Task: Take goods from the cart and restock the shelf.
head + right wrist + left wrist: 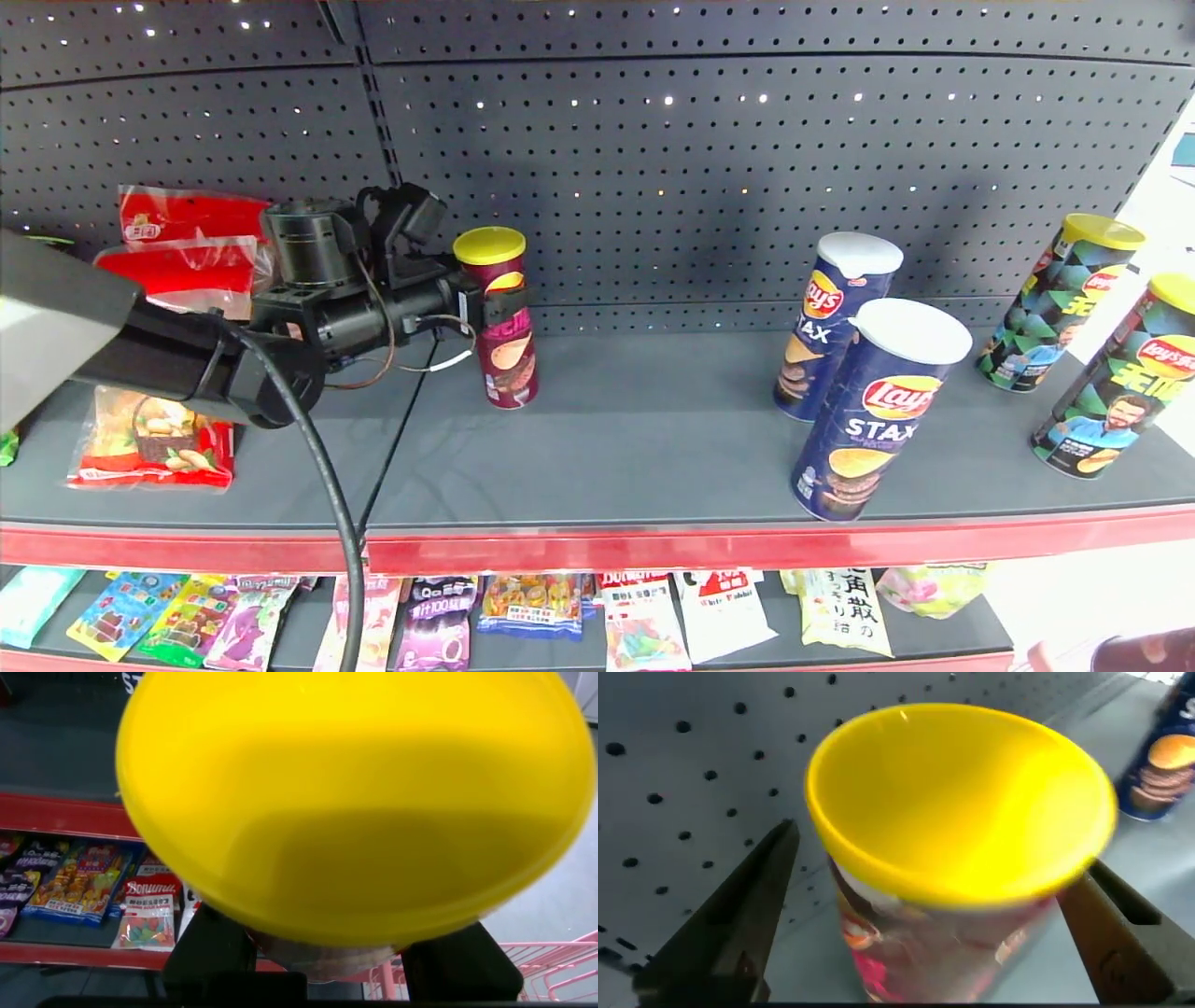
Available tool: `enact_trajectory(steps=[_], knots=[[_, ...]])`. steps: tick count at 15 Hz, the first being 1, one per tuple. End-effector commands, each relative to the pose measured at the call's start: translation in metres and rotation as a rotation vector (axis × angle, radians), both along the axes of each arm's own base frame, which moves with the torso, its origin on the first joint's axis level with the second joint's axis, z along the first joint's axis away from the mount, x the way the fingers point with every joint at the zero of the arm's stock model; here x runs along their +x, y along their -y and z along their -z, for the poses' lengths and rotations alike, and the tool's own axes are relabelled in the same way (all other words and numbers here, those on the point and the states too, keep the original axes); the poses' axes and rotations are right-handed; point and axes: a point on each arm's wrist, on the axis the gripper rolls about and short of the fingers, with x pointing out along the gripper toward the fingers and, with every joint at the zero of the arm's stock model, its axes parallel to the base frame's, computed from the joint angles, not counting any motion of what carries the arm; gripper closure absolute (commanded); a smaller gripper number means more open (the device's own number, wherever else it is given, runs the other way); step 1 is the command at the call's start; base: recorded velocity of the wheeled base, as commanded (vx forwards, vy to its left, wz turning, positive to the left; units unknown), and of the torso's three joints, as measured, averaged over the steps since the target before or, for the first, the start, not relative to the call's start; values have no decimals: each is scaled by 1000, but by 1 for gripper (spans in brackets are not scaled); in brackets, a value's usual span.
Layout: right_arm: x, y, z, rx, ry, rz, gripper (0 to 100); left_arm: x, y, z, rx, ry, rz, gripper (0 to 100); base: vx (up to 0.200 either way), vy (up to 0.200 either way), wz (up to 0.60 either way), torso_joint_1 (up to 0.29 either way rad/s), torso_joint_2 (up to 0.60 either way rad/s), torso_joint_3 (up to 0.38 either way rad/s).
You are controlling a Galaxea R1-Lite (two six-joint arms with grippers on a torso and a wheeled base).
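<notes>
Chip can [507, 347], upright, flanked by left tool [502, 304]

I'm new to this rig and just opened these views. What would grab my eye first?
A maroon can with a bright yellow lid stands on the grey shelf, the left gripper around it. To its right stand two blue cans and two dark green cans. In the right wrist view, the right gripper holds another yellow-lidded can, a pink cart nearby.
</notes>
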Motion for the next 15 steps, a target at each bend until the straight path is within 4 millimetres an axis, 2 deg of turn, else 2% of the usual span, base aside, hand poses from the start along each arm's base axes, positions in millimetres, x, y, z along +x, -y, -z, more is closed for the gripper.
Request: enact_trajectory(steps=[1,11,12,15], knots=[[0,0,-1,-1,1,-1,100,4,7,2,-3,0,5,0,0,0,0,0,0,0],[-1,0,-3,2,10,-1,100,12,14,3,-7,13,14,0,0,0,0,0,0,0],[-1,0,-3,2,10,-1,100,13,15,5,-6,10,15,100,0,0,0,0,0,0],[-1,0,-3,2,10,-1,100,12,16,7,-2,4,17,100,0,0,0,0,0,0]])
